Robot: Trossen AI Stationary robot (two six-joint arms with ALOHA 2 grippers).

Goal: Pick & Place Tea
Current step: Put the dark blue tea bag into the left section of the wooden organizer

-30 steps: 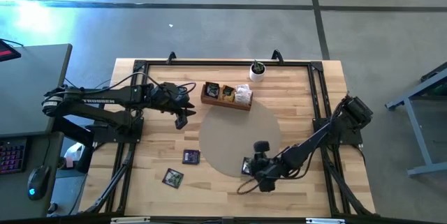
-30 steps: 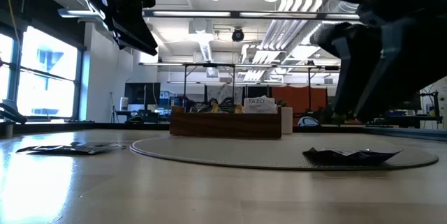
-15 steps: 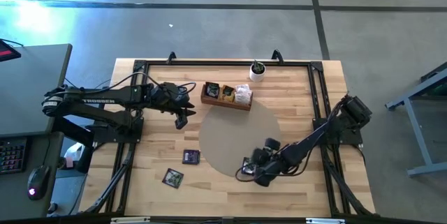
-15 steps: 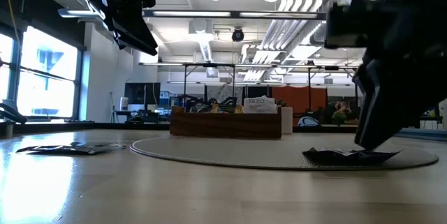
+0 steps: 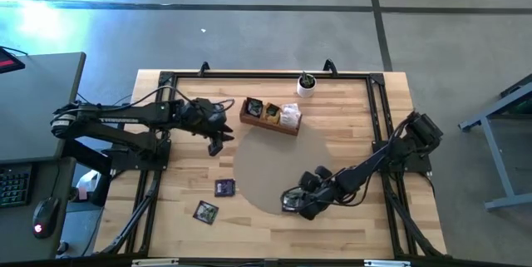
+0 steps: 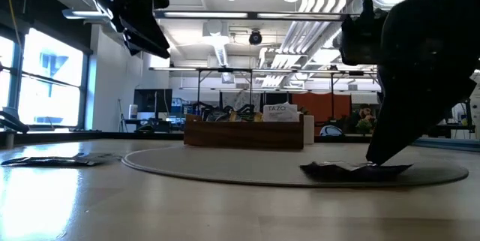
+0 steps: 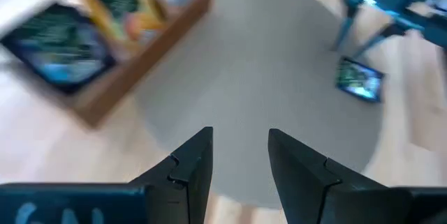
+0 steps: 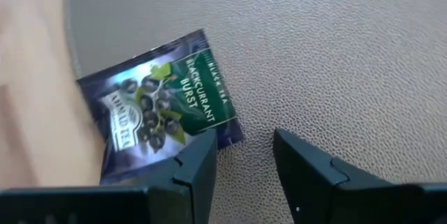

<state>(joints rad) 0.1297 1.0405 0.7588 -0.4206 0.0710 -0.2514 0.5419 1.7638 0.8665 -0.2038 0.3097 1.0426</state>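
A dark tea sachet with blackcurrant print [image 8: 157,116] lies flat on the round grey mat [image 5: 274,155], near the mat's front edge. My right gripper [image 8: 244,158] stands open, low over it and slanting down, one finger at the sachet's corner and the other over bare mat. Two more dark sachets [image 5: 224,187] [image 5: 205,211] lie flat on the wood at the front left. My left gripper [image 5: 218,145] hangs open in the air left of the wooden box [image 5: 270,115], which holds more tea. My right gripper comes slanting down from above. One fingertip [image 8: 202,151] stands at the sachet's corner [image 8: 227,137], and in the low view that finger [image 6: 382,147] reaches down to the sachet [image 6: 352,170]. I cannot tell whether it touches. The sachet lies flat on the mat.
A small white cup with a plant [image 5: 307,86] stands at the far edge behind the box. Black frame rails [image 5: 378,126] run along the table's sides. Bare wood lies in front of the mat.
My right gripper has come down toward the sachet on the mat, and its wrist has rolled. In the low view the sachet and the mat's edge now stand somewhat farther left than before.
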